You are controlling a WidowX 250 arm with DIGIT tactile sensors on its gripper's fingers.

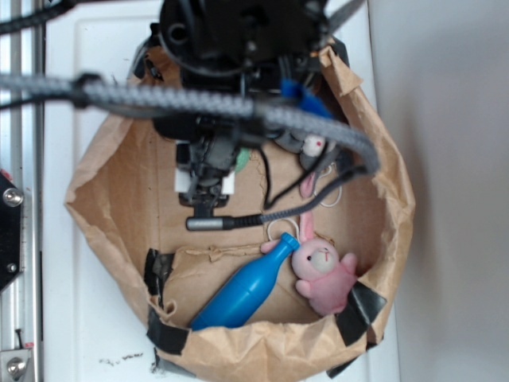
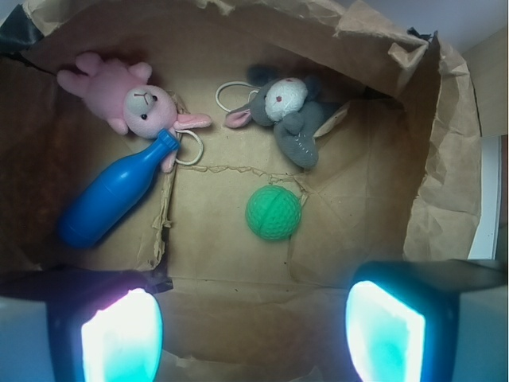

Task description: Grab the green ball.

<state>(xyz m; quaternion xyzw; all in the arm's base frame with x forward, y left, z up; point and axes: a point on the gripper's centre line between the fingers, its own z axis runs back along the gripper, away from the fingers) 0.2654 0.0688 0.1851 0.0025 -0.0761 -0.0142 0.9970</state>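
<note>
The fingers [image 2: 122,338] stand wide apart, gripping nothing, above the floor of a brown paper bag [image 2: 445,159] with its sides rolled down, sitting on a white counter [image 1: 87,48]. The green ball [image 2: 273,212] lies loose on the bag's floor between and beyond them, mint-green and matte with curved grooved seams. It sits just below a grey bunny [image 2: 290,107], well apart from the blue bottle [image 2: 111,199] and the pink bunny [image 2: 131,99] at the bottle's neck.
</note>
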